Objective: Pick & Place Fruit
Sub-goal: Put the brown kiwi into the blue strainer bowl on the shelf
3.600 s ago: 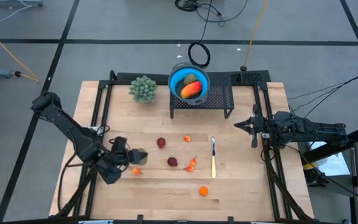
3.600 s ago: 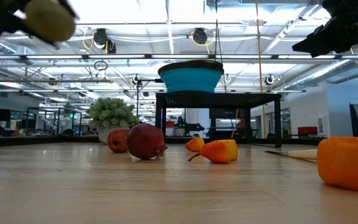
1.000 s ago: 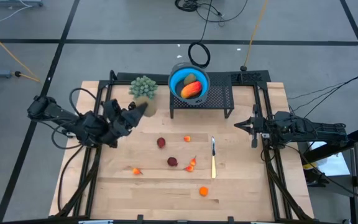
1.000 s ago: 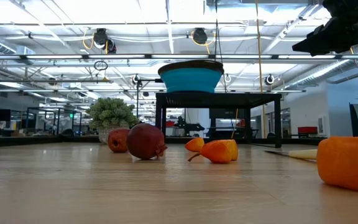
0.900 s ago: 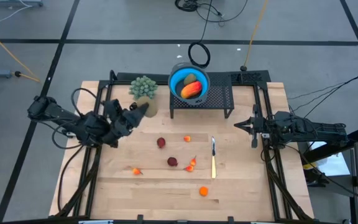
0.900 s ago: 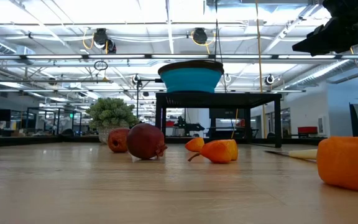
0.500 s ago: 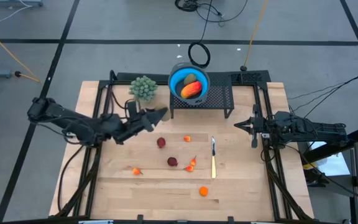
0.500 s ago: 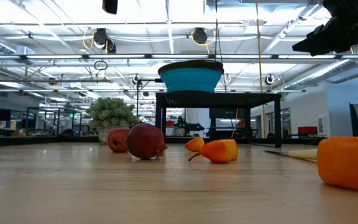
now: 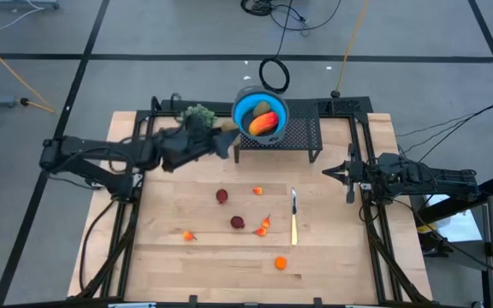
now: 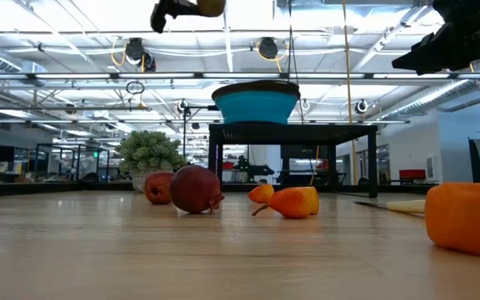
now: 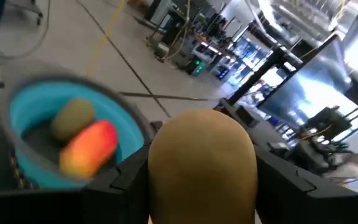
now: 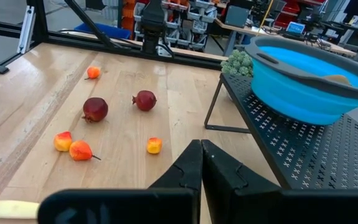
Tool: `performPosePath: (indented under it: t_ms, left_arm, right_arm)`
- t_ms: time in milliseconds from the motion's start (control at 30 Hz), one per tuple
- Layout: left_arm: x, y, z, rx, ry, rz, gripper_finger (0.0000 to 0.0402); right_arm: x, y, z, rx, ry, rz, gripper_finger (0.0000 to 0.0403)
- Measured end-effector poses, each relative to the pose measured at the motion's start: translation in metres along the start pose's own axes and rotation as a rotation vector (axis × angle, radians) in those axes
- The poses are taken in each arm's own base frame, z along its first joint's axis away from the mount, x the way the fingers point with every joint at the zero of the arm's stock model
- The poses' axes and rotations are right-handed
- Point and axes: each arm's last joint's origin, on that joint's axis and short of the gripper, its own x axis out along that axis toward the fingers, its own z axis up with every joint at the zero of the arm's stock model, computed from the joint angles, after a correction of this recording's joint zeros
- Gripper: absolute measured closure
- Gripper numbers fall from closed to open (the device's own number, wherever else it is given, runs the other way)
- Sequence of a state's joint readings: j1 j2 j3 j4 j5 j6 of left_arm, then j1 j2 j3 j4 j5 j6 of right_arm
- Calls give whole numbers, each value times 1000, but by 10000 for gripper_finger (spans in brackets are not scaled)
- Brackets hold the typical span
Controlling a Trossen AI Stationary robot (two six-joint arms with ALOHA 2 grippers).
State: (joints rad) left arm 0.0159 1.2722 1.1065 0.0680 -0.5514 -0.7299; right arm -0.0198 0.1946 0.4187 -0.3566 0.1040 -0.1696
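Observation:
My left gripper [image 9: 225, 139] is holding a brownish-green oval fruit [image 11: 202, 163], high above the table just left of the blue bowl [image 9: 260, 113]. The bowl sits on a black mesh stand [image 9: 302, 137] and holds an orange-red mango-like fruit [image 11: 89, 147] and another brownish-green oval [image 11: 72, 118]. On the table lie two dark red round fruits [image 9: 222, 196] [image 9: 238, 222] and several small orange ones [image 9: 264, 227]. My right gripper [image 9: 328, 174] waits shut at the table's right side, above the wood. My left gripper pinches the brownish-green oval fruit between its two fingers [image 11: 122, 180], one on each of its sides [image 11: 160, 168]. It comes from the table's left, pointing toward the bowl. The fruit [image 10: 210, 7] is lifted clear, far above the table.
A pale green bushy plant [image 9: 197, 112] stands at the far edge, partly under my left arm. A thin knife [image 9: 294, 218] lies right of the fruits. Black frame rails run along the table's left and right edges [image 9: 375, 231].
My left gripper, still holding the oval fruit, has swung from the left side of the table toward the far edge and rightward to the bowl. It has also risen, almost out of the top of the low view. The fruits on the table have not moved.

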Motion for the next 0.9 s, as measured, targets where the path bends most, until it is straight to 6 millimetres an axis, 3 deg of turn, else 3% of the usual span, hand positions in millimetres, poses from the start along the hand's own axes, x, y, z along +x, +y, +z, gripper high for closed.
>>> performPosePath:
  t_ms: [167,433,700,900]
  left_arm:
    - [23,-3,26,111,65,40,188]
    - [70,6,49,257,192,88,188]
    - [115,29,59,370,265,140,188]
    - [143,56,56,430,310,200,188]
  right_arm:
    - [0,0,0,0,0,0,403]
    - [0,0,-1,21,6,1,403]
    - [0,1,-5,77,46,6,403]
    - [0,1,-5,77,53,7,403]
